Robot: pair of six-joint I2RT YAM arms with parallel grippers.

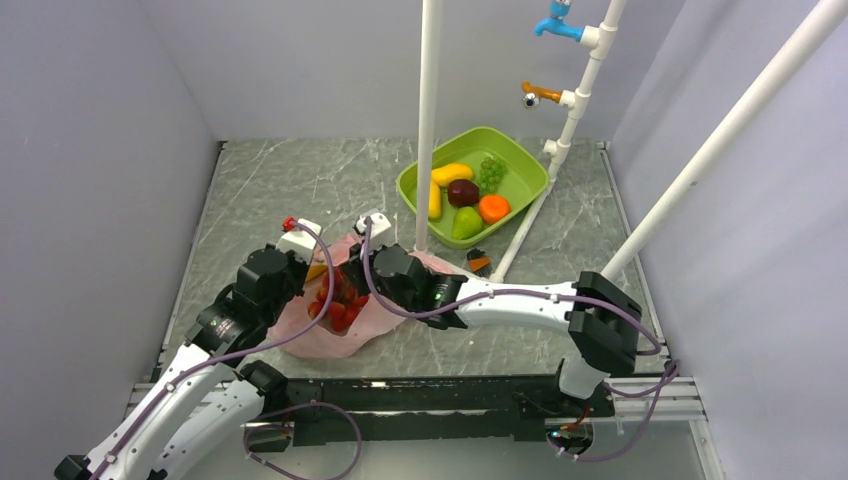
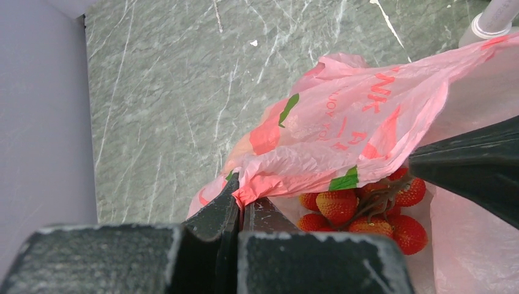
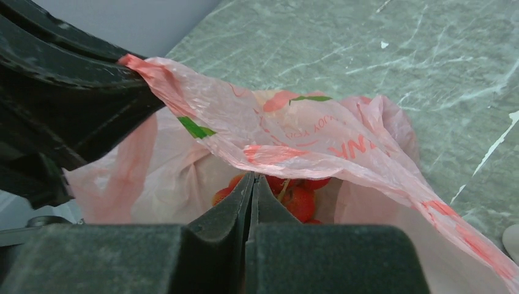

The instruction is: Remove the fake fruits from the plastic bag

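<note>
The pink plastic bag (image 1: 325,338) (image 2: 343,122) (image 3: 318,141) lies between my two arms with its mouth held up. Inside it sits a red fruit cluster (image 1: 342,306) (image 2: 339,205) (image 3: 301,201). My left gripper (image 1: 318,270) (image 2: 238,187) is shut on the bag's rim, pink film pinched at its tips. My right gripper (image 1: 352,274) (image 3: 253,177) (image 2: 411,164) is shut, its tips just under the opposite rim and beside the cluster's stem. I see nothing held between them. A green pear (image 1: 466,223) and yellow bananas (image 1: 435,201) lie in the green tub (image 1: 520,160).
The tub stands at the back right with a green grape bunch (image 1: 490,171), a dark maroon fruit (image 1: 462,192) and an orange fruit (image 1: 493,208). A white pole (image 1: 429,120) rises just behind the bag. A small orange and black object (image 1: 479,263) lies by a slanted pipe (image 1: 525,225).
</note>
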